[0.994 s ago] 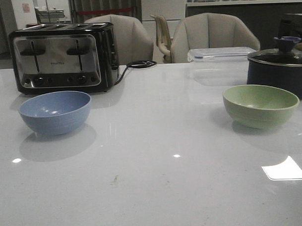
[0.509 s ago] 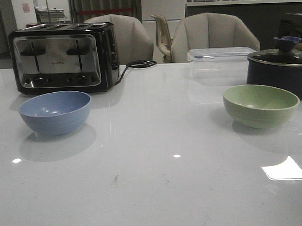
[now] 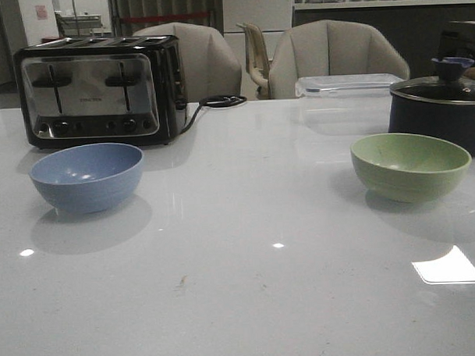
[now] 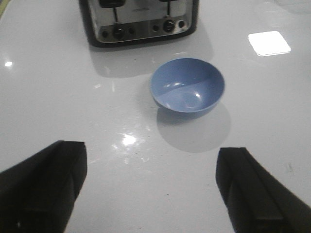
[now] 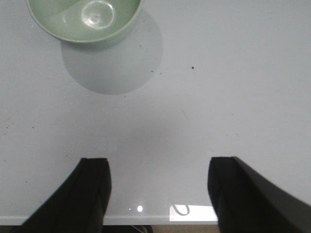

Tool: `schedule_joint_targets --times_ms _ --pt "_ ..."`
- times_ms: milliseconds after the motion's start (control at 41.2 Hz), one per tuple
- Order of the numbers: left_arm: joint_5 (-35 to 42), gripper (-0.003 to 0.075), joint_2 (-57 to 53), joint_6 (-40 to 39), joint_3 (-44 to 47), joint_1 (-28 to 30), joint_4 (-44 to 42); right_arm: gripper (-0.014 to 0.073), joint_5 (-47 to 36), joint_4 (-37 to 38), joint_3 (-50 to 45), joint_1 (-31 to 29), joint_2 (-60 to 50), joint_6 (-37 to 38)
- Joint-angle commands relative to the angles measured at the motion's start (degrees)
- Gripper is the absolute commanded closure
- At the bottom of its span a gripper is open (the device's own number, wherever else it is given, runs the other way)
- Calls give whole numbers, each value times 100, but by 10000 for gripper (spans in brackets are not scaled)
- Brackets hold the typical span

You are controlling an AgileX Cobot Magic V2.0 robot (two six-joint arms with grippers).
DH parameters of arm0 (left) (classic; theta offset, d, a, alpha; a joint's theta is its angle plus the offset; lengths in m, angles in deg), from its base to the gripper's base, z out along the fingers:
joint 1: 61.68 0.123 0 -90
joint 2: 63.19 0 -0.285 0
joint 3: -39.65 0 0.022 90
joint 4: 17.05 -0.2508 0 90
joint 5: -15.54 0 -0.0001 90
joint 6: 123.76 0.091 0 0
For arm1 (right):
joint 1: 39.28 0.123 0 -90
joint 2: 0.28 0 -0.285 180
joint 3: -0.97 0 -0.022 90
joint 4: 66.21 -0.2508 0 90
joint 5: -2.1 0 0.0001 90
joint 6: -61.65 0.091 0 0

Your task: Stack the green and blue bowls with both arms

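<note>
The dusty blue bowl (image 3: 87, 176) stands upright and empty on the white table at the left, in front of the toaster. The sage green bowl (image 3: 409, 166) stands upright and empty at the right, in front of the dark pot. Neither arm shows in the front view. In the left wrist view my left gripper (image 4: 153, 160) is open and empty, well short of the blue bowl (image 4: 187, 86). In the right wrist view my right gripper (image 5: 159, 170) is open and empty above the table's near edge, short of the green bowl (image 5: 83, 19).
A black and silver toaster (image 3: 100, 90) with its cable stands at the back left. A dark lidded pot (image 3: 440, 108) stands at the back right behind the green bowl, and a clear lidded box (image 3: 347, 85) beside it. Chairs stand behind the table.
</note>
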Motion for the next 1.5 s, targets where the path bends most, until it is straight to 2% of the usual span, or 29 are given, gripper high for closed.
schedule_joint_targets --times_ms 0,170,267,485,825,1067,1140,1382,1479 --pt "375 119 42 25 -164 -368 44 56 -384 -180 522 -20 415 -49" --pt "375 119 42 25 -164 -809 44 56 -390 -417 1239 -25 1551 -49" --pt "375 119 42 25 -164 -866 55 56 -357 -669 1702 -118 2216 -66" --pt "352 119 42 25 -164 -866 55 56 -337 -1406 2703 -400 3477 -610" --pt "353 119 42 25 -164 -866 55 56 -607 -1428 3780 -419 4865 -629" --pt "353 119 42 25 -164 -866 55 58 -573 -1434 4020 -419 5386 -684" --pt "353 119 42 25 -164 -866 55 106 -558 -1456 4026 -419 5443 -810" --pt "363 119 42 25 -164 -866 55 467 -529 -1622 4031 -413 5447 -830" --pt "363 119 42 25 -164 -866 55 542 -502 -1622 4031 -380 5381 -901"
